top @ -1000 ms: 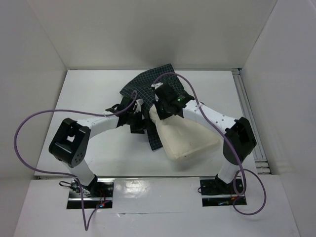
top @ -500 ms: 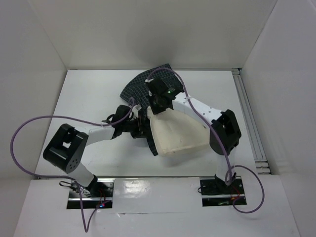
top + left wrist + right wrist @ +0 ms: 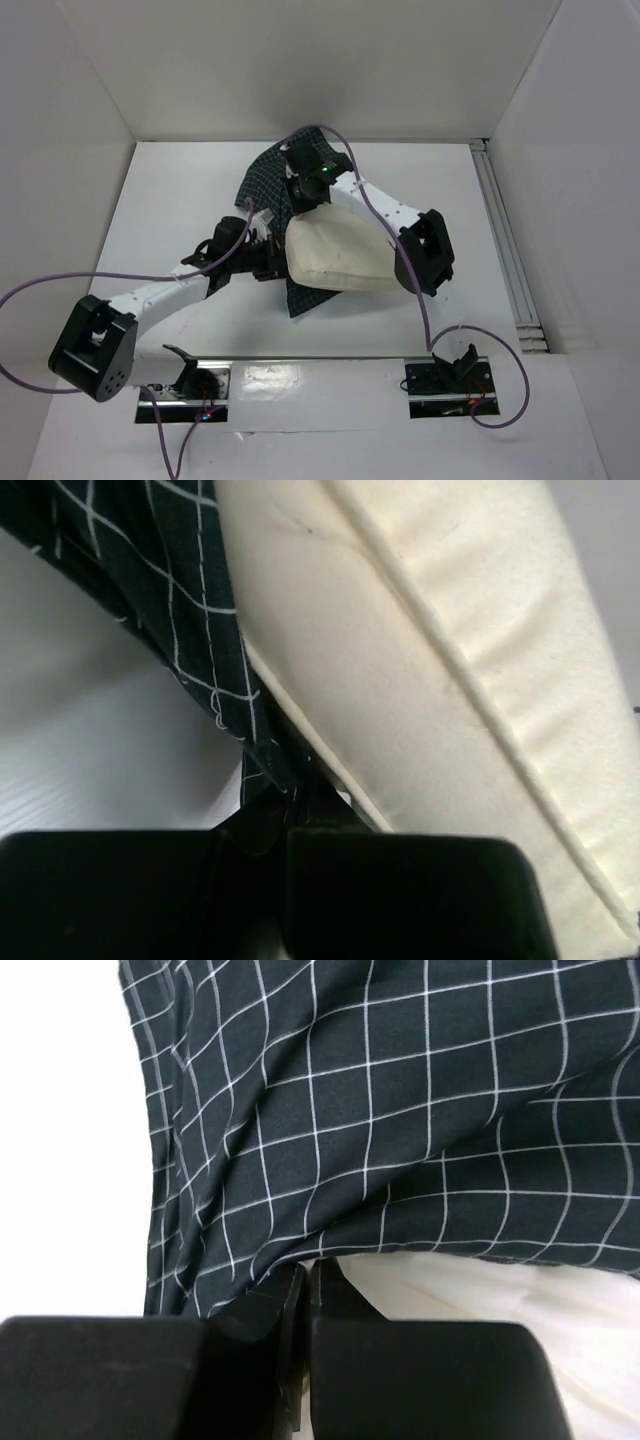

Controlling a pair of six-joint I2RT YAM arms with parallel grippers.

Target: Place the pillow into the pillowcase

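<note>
The cream pillow (image 3: 340, 255) lies mid-table, its upper-left end against the dark checked pillowcase (image 3: 262, 180). A flap of that fabric shows under the pillow's near-left corner. My left gripper (image 3: 272, 255) sits at the pillow's left edge. In the left wrist view it (image 3: 285, 820) is shut on the hem of the pillowcase (image 3: 180, 580), with the pillow (image 3: 430, 660) just to its right. My right gripper (image 3: 298, 198) is at the pillow's far-left corner. There it (image 3: 307, 1272) is shut, tips at the hem of the pillowcase (image 3: 380, 1110) over the pillow (image 3: 470, 1290).
White walls enclose the table on three sides. A metal rail (image 3: 505, 240) runs along the right edge. Purple cables (image 3: 330, 135) loop off both arms, one arching over the pillowcase. The left arm's elbow (image 3: 95, 345) hangs near the front-left corner.
The left gripper closed on the pillowcase hem. The right arm shoved the pillow's far end up and left toward the pillowcase. The left elbow swung down toward the front-left.
</note>
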